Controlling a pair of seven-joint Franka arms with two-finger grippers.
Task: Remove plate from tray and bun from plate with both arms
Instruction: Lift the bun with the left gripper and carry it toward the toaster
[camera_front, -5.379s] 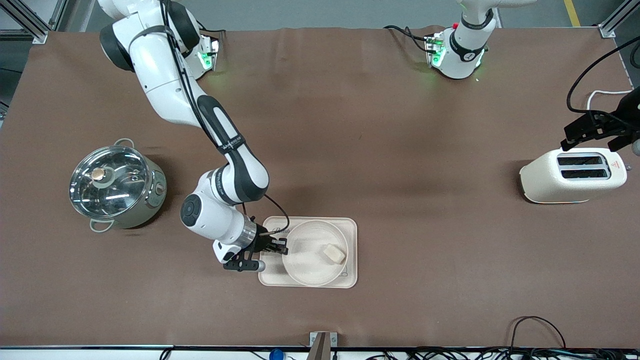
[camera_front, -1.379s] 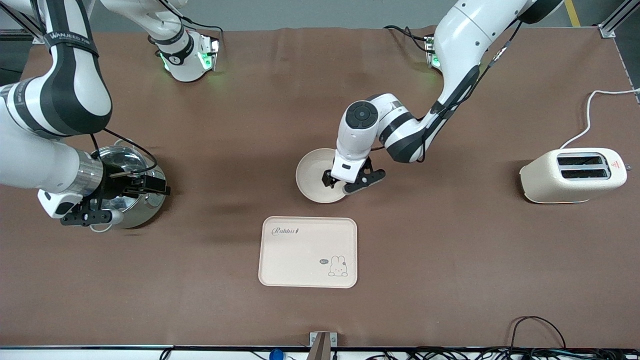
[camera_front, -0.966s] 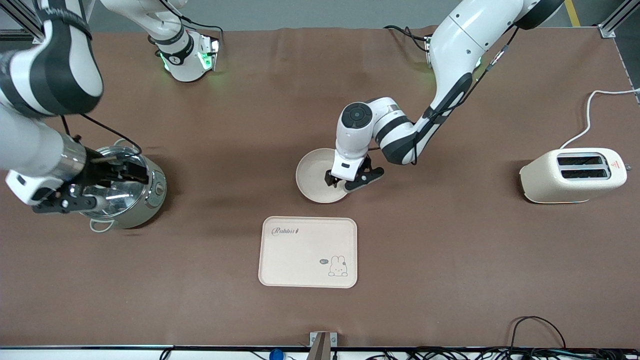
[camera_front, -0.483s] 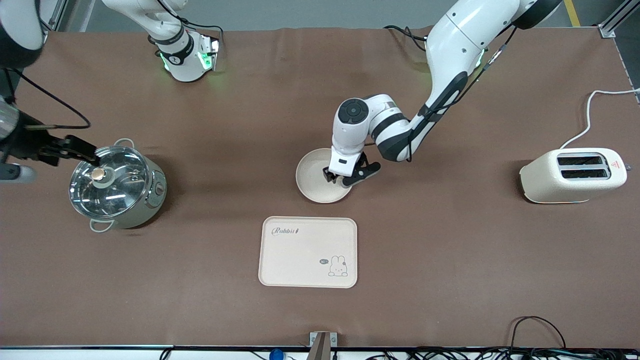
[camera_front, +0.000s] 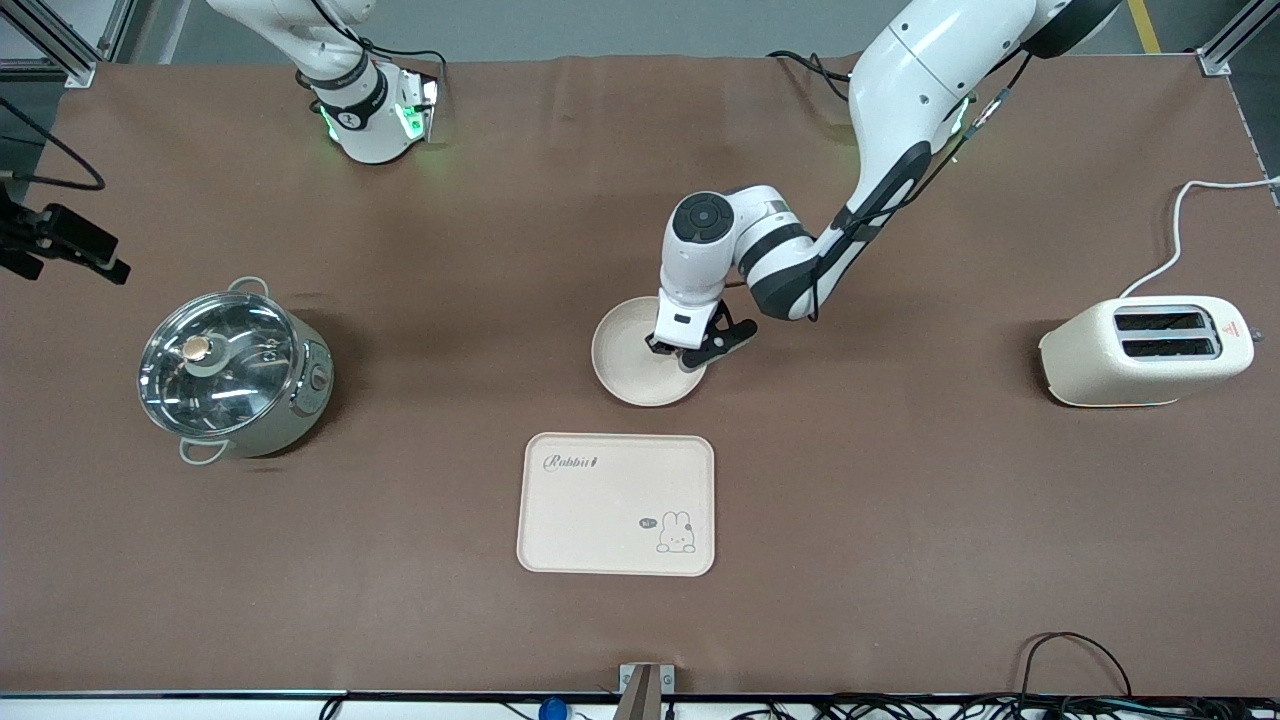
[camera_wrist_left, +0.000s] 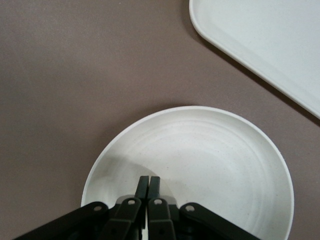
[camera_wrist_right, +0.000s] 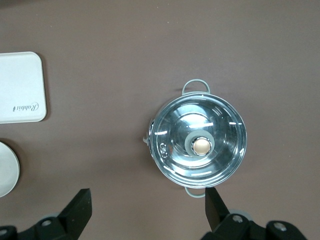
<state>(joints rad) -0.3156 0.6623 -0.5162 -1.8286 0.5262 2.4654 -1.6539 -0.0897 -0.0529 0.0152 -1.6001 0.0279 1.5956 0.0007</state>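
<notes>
Plate, round, shallow, cream-white (camera_front: 625, 362), already off the cream rectangular "Rabbit" tray (camera_front: 600, 510) and resting on the brown counter (camera_front: 900, 500), farther from the front camera than the tray. Left tool (camera_front: 682, 352) down in the plate, fingers snapped fully together within the last second, nothing visible between them. Bun not seen in any view, so grasp unconfirmed. Right tool (camera_front: 60, 245) pulled back, spread wide and empty, waiting above the counter near the lidded steel pot (camera_front: 230, 370)

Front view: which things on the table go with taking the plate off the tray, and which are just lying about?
Job: plate; tray; left gripper, fingers shut over the plate; right gripper, open, waiting above the pot. No bun visible.
Lying about: pot; toaster.
</notes>
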